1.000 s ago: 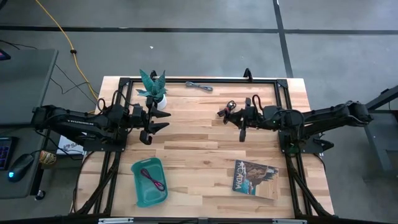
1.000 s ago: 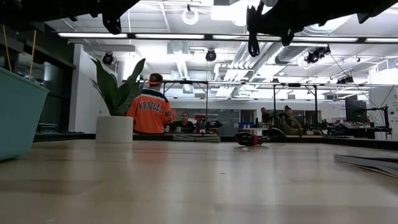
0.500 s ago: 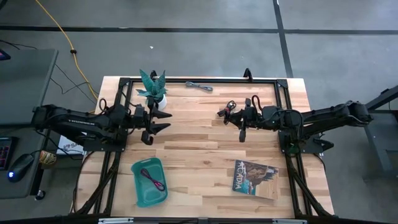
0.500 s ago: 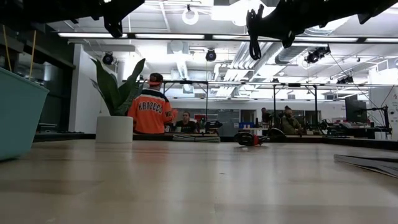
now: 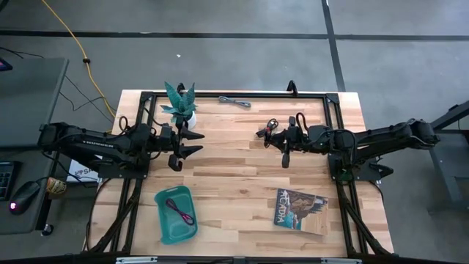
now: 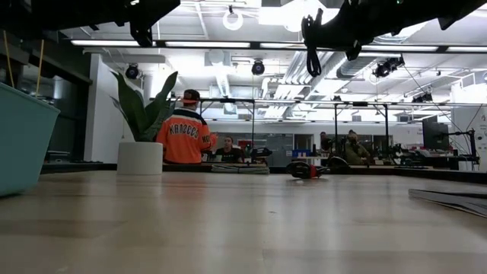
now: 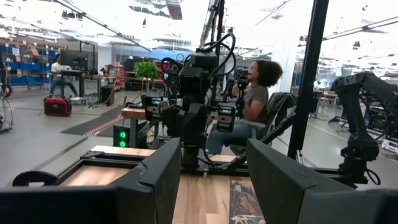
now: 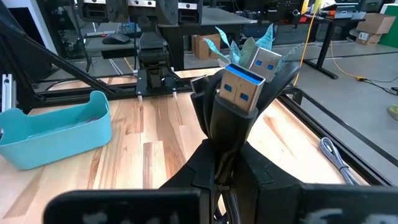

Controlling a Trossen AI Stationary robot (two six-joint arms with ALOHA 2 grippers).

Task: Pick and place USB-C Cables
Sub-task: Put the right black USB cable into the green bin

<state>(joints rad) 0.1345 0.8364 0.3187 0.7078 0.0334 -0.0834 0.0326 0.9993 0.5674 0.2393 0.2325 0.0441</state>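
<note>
A: Right gripper [image 5: 285, 144] sits right of centre in the overhead frame, raised off the light wooden tabletop [image 5: 234, 176], fingers clenched on the black cable with blue-faced plugs [image 8: 244, 87]. From its wrist camera the two plugs stick up past the fingers.

B: And a separate black-and-red bundle [image 5: 272, 126] lies just above that gripper in the overhead shot. In the level view it rests far back, right of centre [image 6: 308, 170].

A: Left gripper [image 5: 186, 143] is left of centre, also aloft, fingers released and partly open, nothing between them.

B: Confirmed from its wrist camera, where both dark fingers [image 7: 160, 171] stand partly apart.

A: The maroon-purple coiled cable [image 5: 179, 211] lies inside the teal plastic tray [image 5: 163, 199], lower left of the overhead frame.

B: The grey braided cable [image 5: 234, 101] is at the top edge of the table, centre, well apart from both grippers.

A: White-potted green plant [image 5: 180, 103] stands upper left; a printed magazine [image 5: 300, 210] lies lower right.
</note>
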